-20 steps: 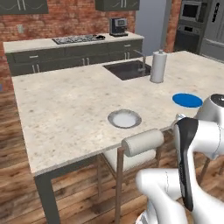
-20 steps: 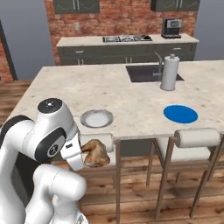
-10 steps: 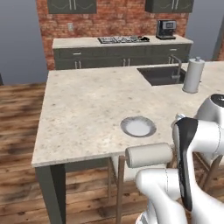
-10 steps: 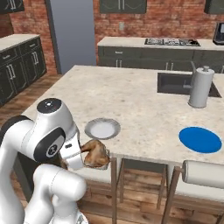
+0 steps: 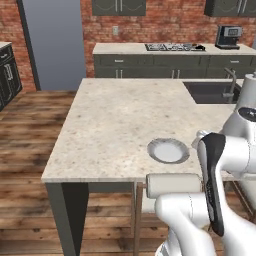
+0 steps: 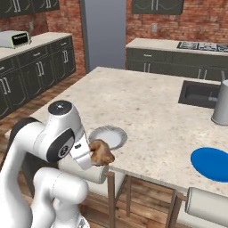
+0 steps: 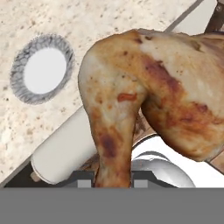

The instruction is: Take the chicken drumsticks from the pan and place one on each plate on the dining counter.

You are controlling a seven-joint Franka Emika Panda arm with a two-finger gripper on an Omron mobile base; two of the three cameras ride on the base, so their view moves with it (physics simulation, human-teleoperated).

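Note:
My gripper [image 6: 94,154] is shut on a golden-brown chicken drumstick [image 6: 103,152], held just off the near edge of the dining counter [image 6: 147,107]. In the hand view the drumstick [image 7: 148,96] looms large, its bone end pinched at my gripper [image 7: 109,178]. The pale grey plate [image 6: 108,136] lies bare on the counter just beyond the drumstick, and it also appears as the grey plate [image 5: 168,150] and the grey plate [image 7: 43,69]. The blue plate [image 6: 213,163] sits bare to the right. The pan and the other drumstick are out of view.
Stools with pale roll cushions [image 5: 172,185] [image 6: 207,207] stand under the counter's near edge. A paper towel roll [image 6: 221,104] stands beside the sink [image 6: 198,93]. The hob counter [image 5: 172,47] runs along the brick back wall, and dark cabinets [image 6: 26,71] line the left.
The whole picture has shifted as the base turned left. The grey plate now lies nearer the gripper, and the drumstick stays gripped.

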